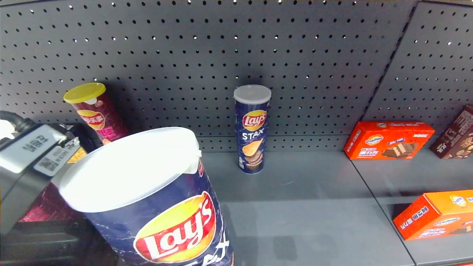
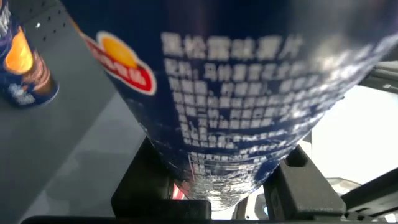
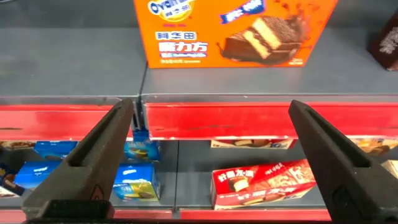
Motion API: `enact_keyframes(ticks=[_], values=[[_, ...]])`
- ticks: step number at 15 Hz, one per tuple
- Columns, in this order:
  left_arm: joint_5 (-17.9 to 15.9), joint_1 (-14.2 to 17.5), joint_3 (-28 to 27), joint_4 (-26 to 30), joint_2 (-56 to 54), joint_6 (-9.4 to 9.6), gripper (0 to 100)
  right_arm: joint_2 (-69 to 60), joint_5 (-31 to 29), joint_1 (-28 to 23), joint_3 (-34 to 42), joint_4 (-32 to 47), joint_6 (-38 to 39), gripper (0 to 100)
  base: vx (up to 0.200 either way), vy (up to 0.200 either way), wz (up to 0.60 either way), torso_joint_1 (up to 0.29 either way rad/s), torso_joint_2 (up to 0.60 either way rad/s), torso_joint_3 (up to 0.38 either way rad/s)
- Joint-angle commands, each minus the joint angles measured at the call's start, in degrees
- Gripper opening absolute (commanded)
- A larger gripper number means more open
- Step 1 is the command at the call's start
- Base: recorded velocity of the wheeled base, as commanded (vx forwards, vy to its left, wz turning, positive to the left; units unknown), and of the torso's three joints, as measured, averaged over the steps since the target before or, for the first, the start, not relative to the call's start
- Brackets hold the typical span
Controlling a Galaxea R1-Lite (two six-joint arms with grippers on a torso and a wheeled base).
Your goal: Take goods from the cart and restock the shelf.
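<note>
Left wrist view, left gripper [image 2: 224, 196]: we see its black fingers [image 2: 305, 186] pressing on both sides of the lower part of the blue chips can [image 2: 249, 93]; the gripper is closed around this can.
Blue chips can: it is held at the near left, over the front part of the shelf [image 1: 314, 207], a little tilted, with its white lid on top.
Right gripper [image 3: 211, 162]: its two dark fingers [image 3: 87, 168] stand wide apart with nothing between them; it is in front of the red edge strip [image 3: 249, 119] of the shelf, below the near orange box [image 1: 434, 212].
Standing blue can [image 1: 252, 129]: upright at the far middle of the shelf, just beside the perforated back panel [image 1: 221, 55], well apart from the held can.
Red can [image 1: 97, 112]: at the far left, with a yellow lid, near the back panel.
Far orange box [image 1: 388, 139]: on the right section, lying at the back.
Brown box [image 1: 456, 133]: at the far right edge, just beside the far orange box.
Lower shelf: blue packs [image 3: 134, 180] and a red pack [image 3: 267, 183] lie under the red edge strip.
</note>
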Motion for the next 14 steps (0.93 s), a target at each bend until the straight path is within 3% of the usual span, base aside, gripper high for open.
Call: enact_keyframes(ticks=[1,10,11,14], values=[[0.0,0.1,0.5,-0.1,-0.6,-0.01,0,0.1,0.0,0.0,0.0,0.0,0.0,100,0.0,0.0,0.0,0.0,0.0,0.0],[1.3,0.5,2.6,0.2,-4.1,-0.18,0,2.2,-0.7,-0.5,-1.1,-0.6,1.2,100,0.0,0.0,0.0,0.0,0.0,0.0],[1.7,0.5,2.5,0.3,-4.4,-0.18,0,9.7,-0.4,-1.1,-7.8,-4.2,2.6,100,0.0,0.0,0.0,0.0,0.0,0.0],[2.0,0.4,2.8,0.2,-4.3,-0.18,0,17.9,2.3,1.2,-17.1,-1.6,3.2,100,0.0,0.0,0.0,0.0,0.0,0.0]])
